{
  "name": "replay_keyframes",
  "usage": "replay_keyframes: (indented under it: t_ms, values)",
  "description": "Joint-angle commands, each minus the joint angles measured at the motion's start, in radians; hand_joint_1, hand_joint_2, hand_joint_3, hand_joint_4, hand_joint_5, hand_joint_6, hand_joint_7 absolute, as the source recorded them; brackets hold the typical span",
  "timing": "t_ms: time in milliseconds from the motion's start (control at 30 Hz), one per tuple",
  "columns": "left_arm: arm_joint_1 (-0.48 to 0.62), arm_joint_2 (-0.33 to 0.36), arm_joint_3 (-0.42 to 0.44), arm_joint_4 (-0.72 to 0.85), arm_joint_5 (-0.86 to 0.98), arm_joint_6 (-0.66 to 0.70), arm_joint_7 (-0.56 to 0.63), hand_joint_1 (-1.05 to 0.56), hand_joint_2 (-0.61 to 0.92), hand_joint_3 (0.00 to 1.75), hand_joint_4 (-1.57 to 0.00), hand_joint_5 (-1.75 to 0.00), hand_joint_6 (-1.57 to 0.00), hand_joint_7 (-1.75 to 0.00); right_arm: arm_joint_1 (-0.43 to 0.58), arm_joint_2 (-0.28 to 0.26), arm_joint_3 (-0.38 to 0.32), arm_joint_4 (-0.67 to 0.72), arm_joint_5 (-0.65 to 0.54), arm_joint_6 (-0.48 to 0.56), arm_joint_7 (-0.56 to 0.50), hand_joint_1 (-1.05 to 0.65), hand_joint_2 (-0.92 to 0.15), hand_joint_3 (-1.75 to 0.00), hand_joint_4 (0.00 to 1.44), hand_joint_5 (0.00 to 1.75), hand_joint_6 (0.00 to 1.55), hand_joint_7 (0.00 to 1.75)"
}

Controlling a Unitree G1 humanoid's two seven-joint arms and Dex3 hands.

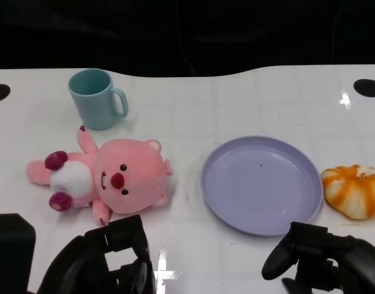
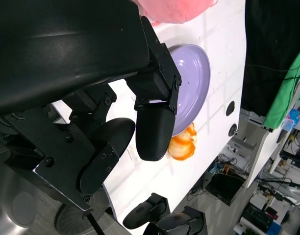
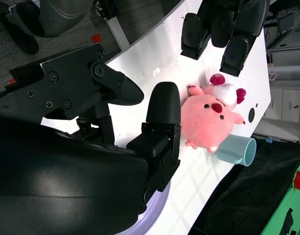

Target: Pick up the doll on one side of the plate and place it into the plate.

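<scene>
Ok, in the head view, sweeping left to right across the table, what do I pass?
Pink doll lying on its back, with the teal mug just behind it → empty purple plate → orange-and-white bun toy at the plate's right edge.

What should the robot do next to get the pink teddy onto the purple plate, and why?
Probably reach the left hand forward over the pink doll. The doll lies on the table to the left of the empty purple plate, right in front of that hand, and both hands hold nothing; the right hand is farther off.
</scene>
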Motion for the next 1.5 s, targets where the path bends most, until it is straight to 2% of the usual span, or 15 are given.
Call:
replay_keyframes:
  t_ms: [33,233,333,433,533,633,800,900,967,1033,1067,1133,1200,1300,1500]
  values:
    - [0.0,0.002,0.01,0.007,0.008,-0.02,0.003,-0.1,0.29,1.63,-0.97,-1.75,-0.8,-1.69,0.0,-0.007,-0.005,0.007,0.002,-0.014,0.0,-0.13,-0.71,-0.9,0.59,1.71,0.51,1.34]
    - [-0.003,-0.007,0.024,0.014,0.0,-0.025,0.003,-0.08,0.31,1.62,-0.94,-1.75,-0.8,-1.66,-0.002,-0.01,-0.004,0.002,-0.002,-0.004,-0.002,-0.13,-0.71,-0.91,0.59,1.7,0.51,1.33]
    - [-0.003,-0.009,0.027,0.013,0.011,-0.044,0.002,-0.11,0.33,1.55,-0.89,-1.75,-0.81,-1.59,-0.005,-0.006,-0.004,0.005,0.001,-0.005,-0.002,-0.14,-0.71,-0.91,0.58,1.71,0.51,1.33]
    - [-0.002,-0.014,0.031,0.014,0.014,-0.066,0.0,-0.11,0.4,1.44,-0.83,-1.71,-0.79,-1.37,-0.007,-0.006,-0.001,0.008,0.001,-0.009,-0.001,-0.14,-0.71,-0.91,0.58,1.72,0.51,1.34]
    - [-0.004,-0.018,0.04,0.013,0.006,-0.072,0.001,-0.11,0.4,1.45,-0.79,-1.64,-0.76,-1.23,-0.009,-0.007,0.001,0.011,-0.001,-0.011,-0.001,-0.13,-0.71,-0.91,0.58,1.72,0.51,1.34]
    - [-0.006,-0.024,0.051,0.014,0.009,-0.101,-0.006,-0.14,0.34,1.44,-0.75,-1.57,-0.74,-1.14,-0.012,-0.005,0.004,0.015,-0.004,-0.014,-0.003,-0.13,-0.7,-0.91,0.58,1.71,0.51,1.34]
    - [-0.005,-0.028,0.07,0.02,0.007,-0.157,-0.013,-0.22,0.35,1.27,-0.63,-1.5,-0.61,-1.01,-0.017,-0.004,0.013,0.017,-0.01,-0.014,-0.007,-0.14,-0.7,-0.91,0.59,1.7,0.51,1.33]
    - [-0.006,-0.018,0.078,0.017,0.035,-0.207,-0.018,-0.27,0.41,1.09,-0.57,-1.42,-0.56,-0.89,-0.02,-0.003,0.021,0.018,-0.014,-0.017,-0.008,-0.15,-0.69,-0.93,0.59,1.7,0.51,1.34]
    - [-0.01,-0.002,0.082,0.016,0.058,-0.241,-0.027,-0.28,0.6,0.74,-0.45,-1.3,-0.54,-0.7,-0.022,-0.001,0.026,0.018,-0.015,-0.019,-0.009,-0.14,-0.69,-0.94,0.59,1.71,0.52,1.34]
    - [-0.016,0.018,0.081,0.03,0.108,-0.312,-0.053,-0.29,0.72,0.51,-0.38,-1.26,-0.53,-0.61,-0.023,0.001,0.031,0.017,-0.017,-0.017,-0.011,-0.14,-0.69,-0.94,0.59,1.71,0.52,1.34]
    - [-0.019,0.028,0.08,0.039,0.137,-0.351,-0.066,-0.35,0.81,0.31,-0.32,-1.22,-0.51,-0.56,-0.024,0.002,0.033,0.016,-0.018,-0.015,-0.013,-0.14,-0.69,-0.94,0.59,1.71,0.52,1.34]
    - [-0.026,0.039,0.084,0.055,0.176,-0.409,-0.082,-0.43,0.89,0.14,-0.27,-1.16,-0.48,-0.51,-0.024,0.001,0.034,0.017,-0.019,-0.017,-0.012,-0.14,-0.69,-0.94,0.59,1.71,0.52,1.34]
    - [-0.035,0.053,0.089,0.071,0.216,-0.469,-0.096,-0.5,0.91,0.07,-0.17,-1.09,-0.42,-0.46,-0.025,0.0,0.032,0.017,-0.017,-0.012,-0.012,-0.15,-0.69,-0.93,0.6,1.7,0.52,1.34]
    - [-0.054,0.081,0.094,0.092,0.286,-0.543,-0.11,-0.52,0.92,0.05,-0.08,-1.02,-0.36,-0.38,-0.027,-0.001,0.028,0.011,-0.015,0.006,-0.014,-0.15,-0.7,-0.91,0.59,1.69,0.51,1.33]
    - [-0.1,0.168,0.094,0.109,0.476,-0.633,-0.1,-0.62,0.92,0.04,0.0,-0.87,-0.31,-0.25,-0.033,-0.006,0.024,0.014,-0.016,0.01,-0.011,-0.14,-0.72,-0.88,0.59,1.69,0.52,1.31]
